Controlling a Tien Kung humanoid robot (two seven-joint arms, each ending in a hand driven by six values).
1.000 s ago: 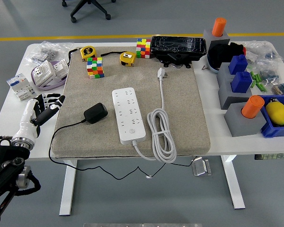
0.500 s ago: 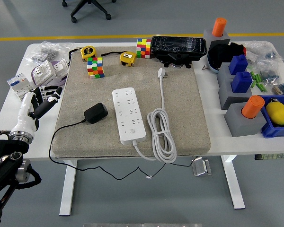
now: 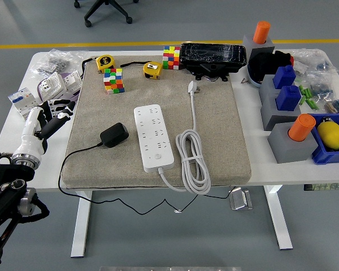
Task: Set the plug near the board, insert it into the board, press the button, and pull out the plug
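With the left hand (image 3: 52,116) at 9 o'clock, fingers loosely spread and empty, the black plug (image 3: 114,135) lies at 9 o'clock of the white board (image 3: 153,137), so a reach could snag its thin cord (image 3: 73,158) and drag it away.
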